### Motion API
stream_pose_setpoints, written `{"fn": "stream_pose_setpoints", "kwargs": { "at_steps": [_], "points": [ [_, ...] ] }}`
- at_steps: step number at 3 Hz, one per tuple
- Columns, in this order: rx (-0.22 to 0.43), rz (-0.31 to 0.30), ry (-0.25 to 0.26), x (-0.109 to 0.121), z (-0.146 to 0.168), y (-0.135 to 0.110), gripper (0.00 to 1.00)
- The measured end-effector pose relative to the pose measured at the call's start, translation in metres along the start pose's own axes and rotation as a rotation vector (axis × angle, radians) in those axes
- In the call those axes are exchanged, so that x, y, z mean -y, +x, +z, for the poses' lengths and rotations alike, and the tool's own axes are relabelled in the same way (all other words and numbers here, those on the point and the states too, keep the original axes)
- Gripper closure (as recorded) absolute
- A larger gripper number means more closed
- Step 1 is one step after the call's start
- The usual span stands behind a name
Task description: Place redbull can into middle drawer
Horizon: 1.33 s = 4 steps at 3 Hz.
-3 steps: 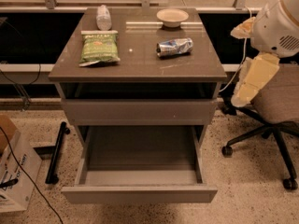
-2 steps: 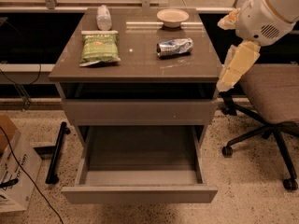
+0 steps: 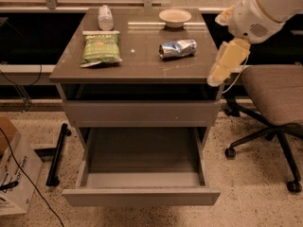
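The redbull can [image 3: 177, 48], silver and blue with dented sides, lies on its side on the brown cabinet top [image 3: 142, 63], right of centre. The middle drawer [image 3: 142, 196] is pulled out below, with a dark grey floor and nothing in it. My gripper [image 3: 226, 64], cream-coloured, hangs from the white arm at the cabinet's right edge. It is to the right of the can and slightly nearer the front, apart from it, and holds nothing that I can see.
A green snack bag [image 3: 100, 48] and a clear plastic bottle [image 3: 105, 17] lie on the left of the top. A small bowl [image 3: 175, 17] stands at the back. An office chair [image 3: 274, 93] is on the right. A cardboard box [image 3: 12, 183] and a black bar [image 3: 57, 155] are on the floor at left.
The arm has swung left, bringing the gripper from beside the chair to the cabinet's right edge, closer to the can. The can and drawer have not moved.
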<state>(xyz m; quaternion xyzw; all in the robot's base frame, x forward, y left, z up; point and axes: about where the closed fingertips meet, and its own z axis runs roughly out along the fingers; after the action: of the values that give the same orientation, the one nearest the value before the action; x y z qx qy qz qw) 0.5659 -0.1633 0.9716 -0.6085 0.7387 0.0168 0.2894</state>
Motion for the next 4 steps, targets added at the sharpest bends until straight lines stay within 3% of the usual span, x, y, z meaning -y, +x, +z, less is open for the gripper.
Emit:
{"fn": "stream_pose_setpoints", "kwargs": {
  "at_steps": [1, 2, 4],
  "points": [
    [0.004, 0.025, 0.045, 0.046, 0.044, -0.014, 0.0],
    [0.001, 0.027, 0.043, 0.077, 0.08, -0.02, 0.0],
    [-0.05, 0.049, -0.029, 0.135, 0.171, -0.02, 0.0]
  ]
}}
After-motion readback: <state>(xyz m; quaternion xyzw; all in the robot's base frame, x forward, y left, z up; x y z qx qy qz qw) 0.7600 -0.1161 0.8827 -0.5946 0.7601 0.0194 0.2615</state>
